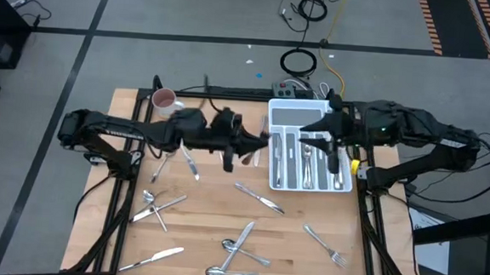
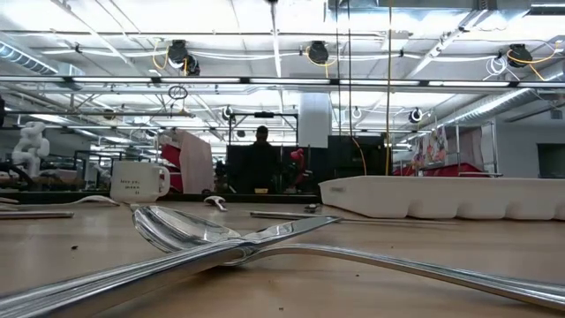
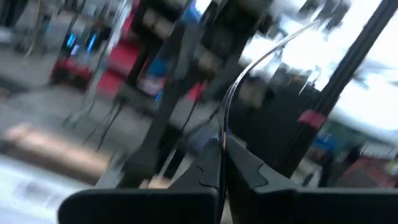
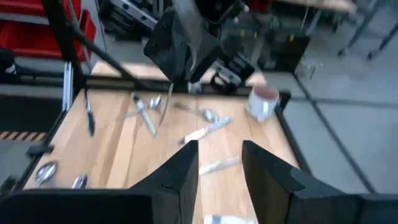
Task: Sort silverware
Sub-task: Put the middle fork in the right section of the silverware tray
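Your left hand (image 3: 222, 155) is clamped narrow on one thin, curved utensil (image 3: 224, 121), which rises edge-on from between the fingertips; whether it is a fork, spoon or knife you cannot tell. In the high view that hand (image 1: 253, 145) sits at the centre of the frame, just left of the white tray (image 1: 274, 114).

Your right hand (image 4: 217, 165) holds its fingers apart with nothing between them. From above it (image 1: 334, 147) hangs over the right part of the tray, right of centre in the frame.

Several pieces of silverware (image 1: 307, 165) already lie in the tray's long slots. The others are spread over the wooden counter (image 1: 206, 216):
- a knife (image 1: 190, 164) just below the left arm
- a knife (image 1: 258, 198) at mid-frame, below the tray
- a crossed pair (image 1: 157, 205) at lower left
- a knife (image 1: 161, 256) near the bottom edge, left
- a cluster of spoons (image 1: 238, 244) at bottom centre
- a fork (image 1: 327, 246) at lower right

A white-and-pink mug (image 1: 162, 98) stands upright at the counter's upper-left corner, well apart from the tray.

In the low view a spoon (image 2: 181, 231) fills the foreground, resting across other handles. The mug (image 2: 137, 181) is at the left, the tray (image 2: 441, 196) at the right, and a person (image 2: 261, 163) stands far back at centre.
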`<state>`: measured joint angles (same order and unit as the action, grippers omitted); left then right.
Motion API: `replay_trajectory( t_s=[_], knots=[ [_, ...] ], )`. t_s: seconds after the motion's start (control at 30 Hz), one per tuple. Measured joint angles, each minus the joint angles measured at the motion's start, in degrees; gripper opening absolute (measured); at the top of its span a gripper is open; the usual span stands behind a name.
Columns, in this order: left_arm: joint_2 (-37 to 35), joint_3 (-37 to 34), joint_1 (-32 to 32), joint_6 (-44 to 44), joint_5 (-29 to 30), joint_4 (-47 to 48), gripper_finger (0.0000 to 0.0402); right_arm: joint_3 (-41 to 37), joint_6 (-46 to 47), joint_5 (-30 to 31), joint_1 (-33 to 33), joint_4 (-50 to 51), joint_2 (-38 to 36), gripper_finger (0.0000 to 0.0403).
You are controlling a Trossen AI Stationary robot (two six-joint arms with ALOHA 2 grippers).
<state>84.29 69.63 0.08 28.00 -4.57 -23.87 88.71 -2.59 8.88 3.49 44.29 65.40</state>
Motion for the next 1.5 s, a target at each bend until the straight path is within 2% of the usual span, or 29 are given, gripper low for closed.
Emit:
replay_trajectory(
  t_s=[0.2, 0.33, 0.57, 0.77, 1.33, 1.5],
  knots=[
    [0.12, -0.04, -0.04, 3.22, 2.92, -3.51, 0.0007, 0.0, -6.43, -0.4, 0.0, -12.56, 3.02, 0.0114],
    [0.11, -0.04, -0.04, 3.25, 5.09, -5.26, 0.0007, 0.0, -7.5, -1.81, -0.15, -15.71, 4.52, 0.0124],
    [0.87, -0.07, -0.4, 4.72, 5.08, -7.64, 0.0007, -0.02, -10.39, -1.49, -0.59, -22.62, 7.66, 0.0149],
    [1.4, -0.09, -1.01, 4.74, 5.12, -8.51, 0.0007, -0.02, -10.29, -1.58, -2.53, -28.26, 7.64, 0.0155],
    [1.82, -0.09, -1.03, 4.62, 4.65, -10.4, 0.0008, -0.02, -7.06, -1.69, -2.75, -30.61, 10.11, 0.0136],
    [1.88, -0.07, -1.01, 4.64, 4.67, -10.19, 0.0008, -0.04, -9.61, -1.73, -2.58, -32.91, 10.57, 0.0094]
  ],
)
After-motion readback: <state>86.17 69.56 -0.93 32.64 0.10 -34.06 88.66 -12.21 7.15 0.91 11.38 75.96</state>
